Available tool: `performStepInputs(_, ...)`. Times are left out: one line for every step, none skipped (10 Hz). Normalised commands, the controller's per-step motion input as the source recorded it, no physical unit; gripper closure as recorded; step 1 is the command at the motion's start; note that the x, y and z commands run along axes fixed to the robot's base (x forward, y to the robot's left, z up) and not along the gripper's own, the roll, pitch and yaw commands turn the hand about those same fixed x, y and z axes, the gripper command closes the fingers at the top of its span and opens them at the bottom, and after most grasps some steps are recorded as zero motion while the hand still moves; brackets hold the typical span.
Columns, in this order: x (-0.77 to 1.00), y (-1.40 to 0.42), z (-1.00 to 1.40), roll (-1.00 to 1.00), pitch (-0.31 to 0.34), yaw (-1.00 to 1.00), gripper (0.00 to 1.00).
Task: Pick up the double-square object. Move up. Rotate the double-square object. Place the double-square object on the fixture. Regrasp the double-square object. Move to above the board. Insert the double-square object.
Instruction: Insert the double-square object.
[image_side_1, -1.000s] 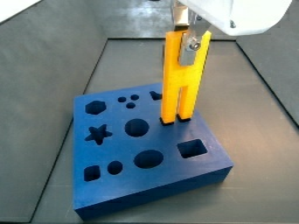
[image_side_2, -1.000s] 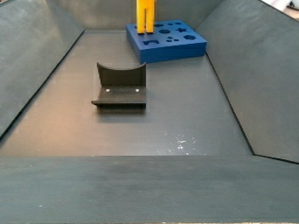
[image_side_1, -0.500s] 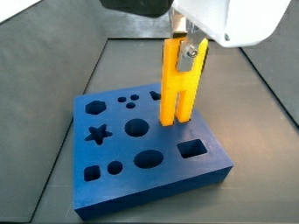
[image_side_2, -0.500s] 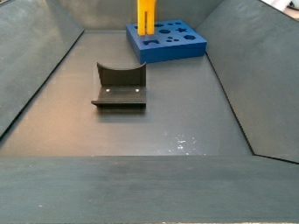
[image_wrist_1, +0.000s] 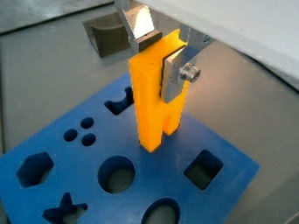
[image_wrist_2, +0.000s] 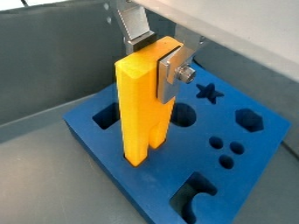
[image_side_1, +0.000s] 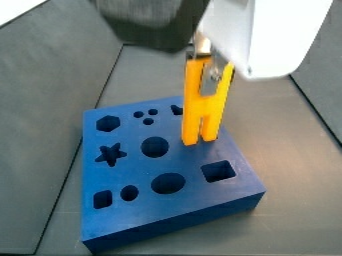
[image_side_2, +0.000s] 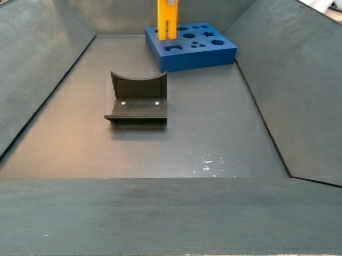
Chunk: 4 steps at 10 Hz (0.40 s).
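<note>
Double-square object (image_side_1: 203, 100) clamped at upper end between my gripper (image_wrist_2: 158, 54) fingers, long axis vertical, prongs down, hanging straight below fingers; prong tips at board (image_side_1: 127, 195) top, seemingly entering matching hole; my next move: straight down

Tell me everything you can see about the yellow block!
The double-square object is a long yellow-orange bar that looks like smooth plastic. It stands upright, and a slot splits its lower end into two square prongs. The gripper holds its top, silver jaws pressed on either side. Its prongs point down at the blue board, right at the surface among the cut-out holes; how deep they sit is unclear.
</note>
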Motion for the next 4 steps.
performStepInputs(0.11, -0.04, -0.49, 0.04, 0.000, -0.07, 1.00)
performStepInputs(0.12, -0.03, -0.50, 0.04, 0.000, -0.07, 1.00)
performStepInputs(0.13, -0.03, -0.37, 0.09, 0.033, -0.04, 1.00)
performStepInputs(0.00, 0.00, 0.00, 0.00, 0.000, 0.00, 1.00)
